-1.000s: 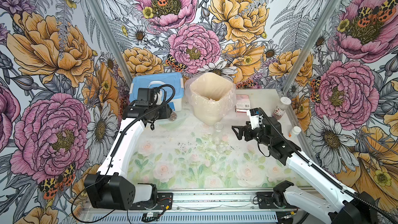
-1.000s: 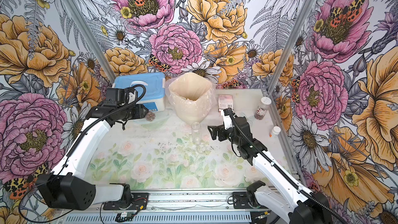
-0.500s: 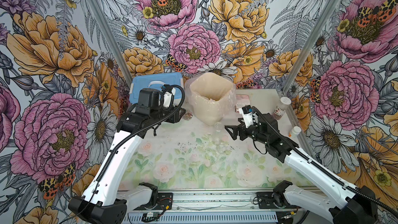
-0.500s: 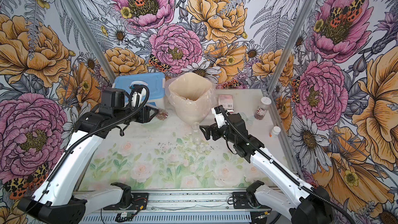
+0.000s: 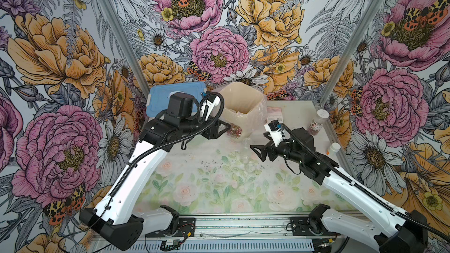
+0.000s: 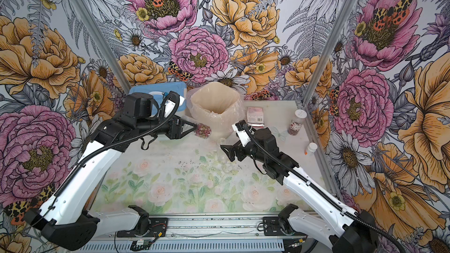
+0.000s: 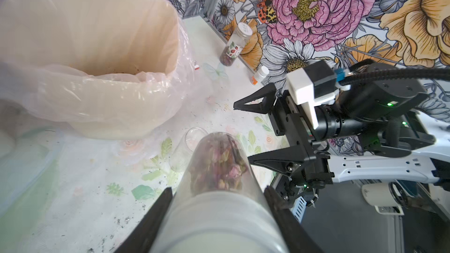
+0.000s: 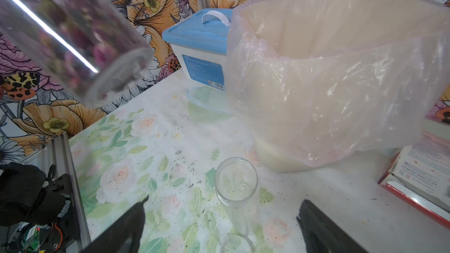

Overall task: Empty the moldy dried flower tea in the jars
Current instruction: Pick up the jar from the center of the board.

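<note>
— Where's your left gripper (image 5: 227, 127)?
— Clamped on a jar (image 5: 234, 130) of dried flower tea (image 7: 219, 164), raised just near-left of the bin (image 5: 239, 96).
— Your right gripper (image 5: 256, 152)?
— Wide open, empty, near an empty jar (image 8: 236, 186).

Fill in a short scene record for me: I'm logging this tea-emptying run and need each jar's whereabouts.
left gripper: shut on the held jar, tilted, tea inside, in the air beside the lined bin, not over its opening
right gripper: open, holding nothing, facing the empty jar
empty jar: upright on the table, no lid
labelled jar: upright near the back right edge, white lid on, some tea inside
</note>
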`<control>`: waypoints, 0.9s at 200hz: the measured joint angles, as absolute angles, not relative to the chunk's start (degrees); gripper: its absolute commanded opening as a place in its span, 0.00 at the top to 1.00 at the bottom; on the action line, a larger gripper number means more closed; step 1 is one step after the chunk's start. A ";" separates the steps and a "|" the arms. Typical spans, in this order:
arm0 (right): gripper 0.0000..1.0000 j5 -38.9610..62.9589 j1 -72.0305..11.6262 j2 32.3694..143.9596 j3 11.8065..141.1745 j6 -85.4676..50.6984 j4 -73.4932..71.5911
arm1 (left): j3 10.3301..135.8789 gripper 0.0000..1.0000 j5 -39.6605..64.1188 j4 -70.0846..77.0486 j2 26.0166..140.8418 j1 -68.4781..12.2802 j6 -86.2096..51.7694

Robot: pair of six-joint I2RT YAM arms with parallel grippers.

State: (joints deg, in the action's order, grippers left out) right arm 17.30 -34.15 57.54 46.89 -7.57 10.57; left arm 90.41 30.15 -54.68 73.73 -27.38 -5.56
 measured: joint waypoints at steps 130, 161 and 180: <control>0.05 19.75 -37.19 60.12 51.31 0.12 10.52 | 92.86 0.70 39.16 -54.87 83.40 -29.98 -6.02; 0.05 19.77 -38.02 62.76 53.39 1.17 10.48 | 92.86 0.71 39.77 -54.87 84.05 -30.44 -6.02; 0.06 19.77 -38.79 64.58 54.41 1.48 10.39 | 92.90 0.70 40.23 -54.89 84.40 -30.63 -6.02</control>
State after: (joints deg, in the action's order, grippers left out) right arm 19.77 -38.79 64.58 54.41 1.48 10.39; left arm 92.90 40.23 -54.89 84.40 -30.63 -6.02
